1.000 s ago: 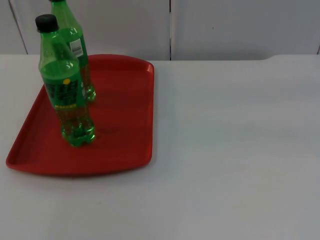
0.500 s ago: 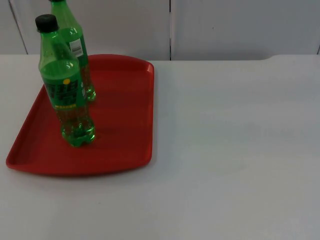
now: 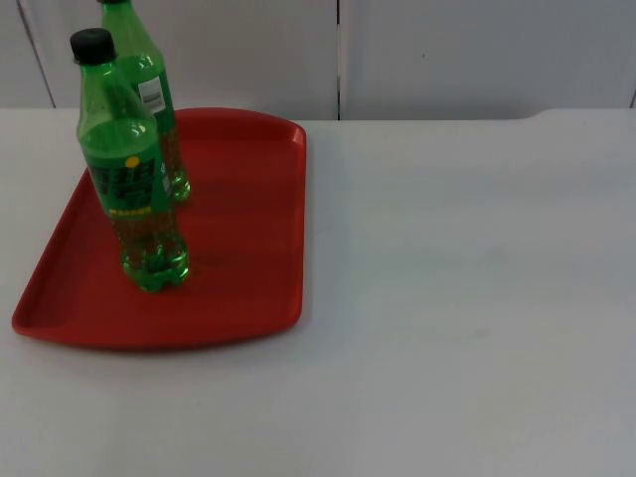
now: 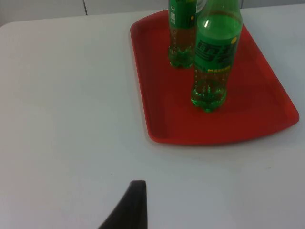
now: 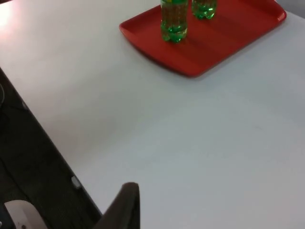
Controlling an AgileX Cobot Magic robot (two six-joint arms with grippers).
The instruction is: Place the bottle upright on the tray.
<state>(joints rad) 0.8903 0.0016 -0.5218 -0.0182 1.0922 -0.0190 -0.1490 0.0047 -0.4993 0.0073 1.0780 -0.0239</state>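
On the red tray (image 3: 238, 199) I saw 2 green bottles, both upright: the black-capped front bottle (image 3: 129, 169) and the rear bottle (image 3: 154, 99) just behind it. From the left gripper (image 4: 133, 205) they stood ahead on the tray, nearer than from the right gripper (image 5: 126, 205). Each arm waited well back. I couldn't tell either gripper's opening; neither held anything I could see.

White table top (image 3: 457, 298), matte, running back to the grey partition wall (image 3: 447, 55). One thing lies directly on it: a red tray (image 3: 238, 199), rectangular with rounded corners and a low raised rim, set toward the table's left side and reaching near the wall. Its long edges run roughly front to back.
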